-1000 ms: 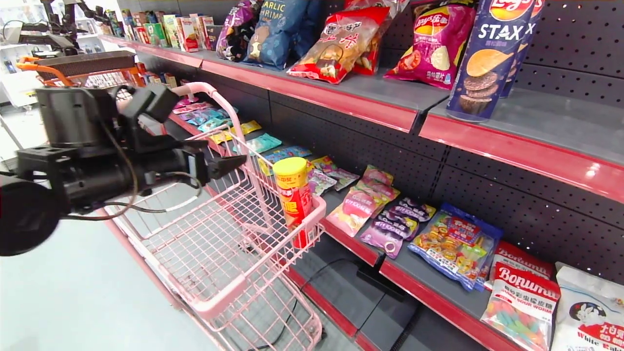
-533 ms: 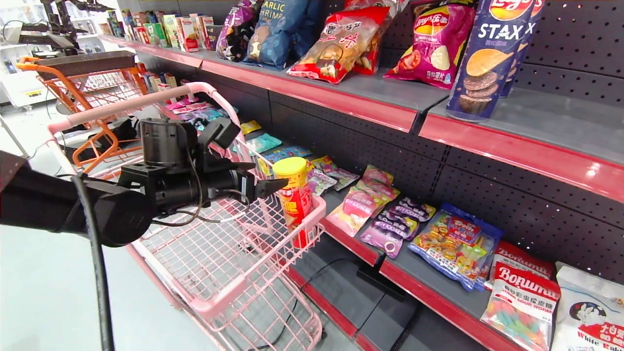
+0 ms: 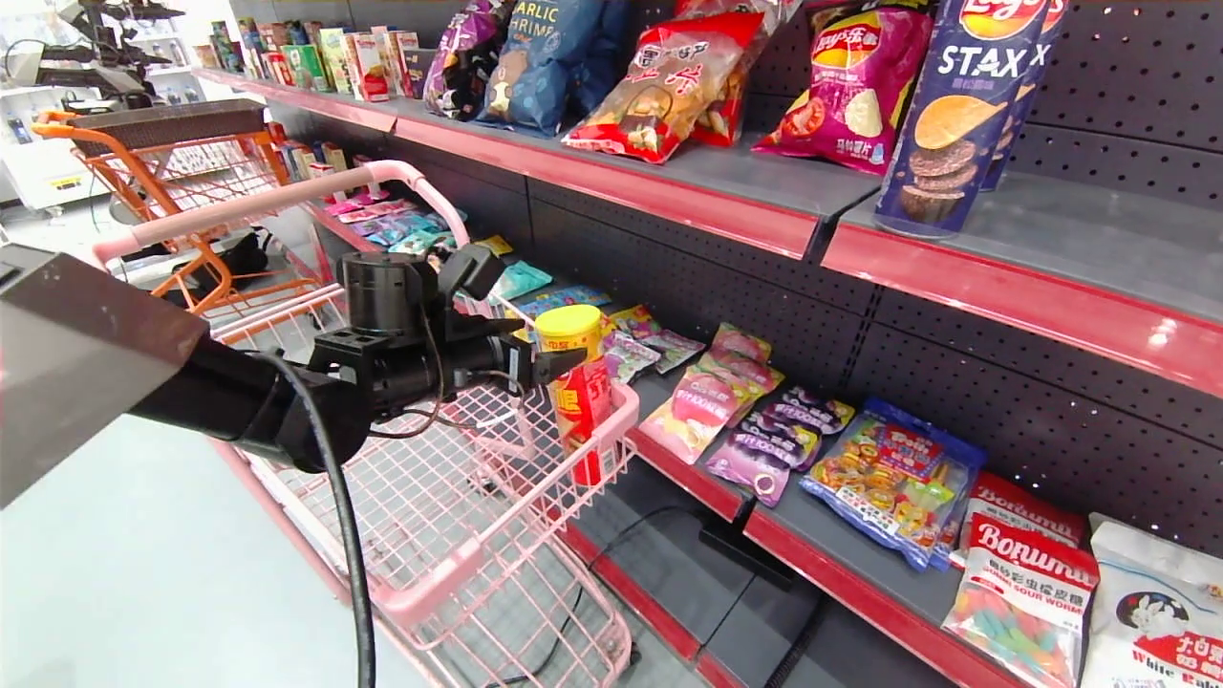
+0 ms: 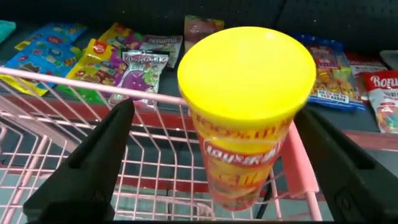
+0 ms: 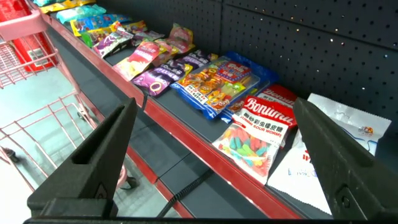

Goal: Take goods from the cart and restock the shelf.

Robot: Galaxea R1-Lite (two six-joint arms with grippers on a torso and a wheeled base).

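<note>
Left wrist view: my L tool [image 4: 214, 112] is spread wide, chip can [image 4: 249, 81] between the fingers, not clamped. Can stands upright in cart [image 3: 449, 564] corner by shelf [image 3: 764, 533], dead ahead. L arm nearer; R tool [image 5: 214, 102] also spread.

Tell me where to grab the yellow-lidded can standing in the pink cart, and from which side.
Probably best: grip the can on its round body just below the yellow lid, coming level from inside the basket. It stands upright against the cart's front rim, which blocks the shelf side. The open left gripper straddles it.
</note>
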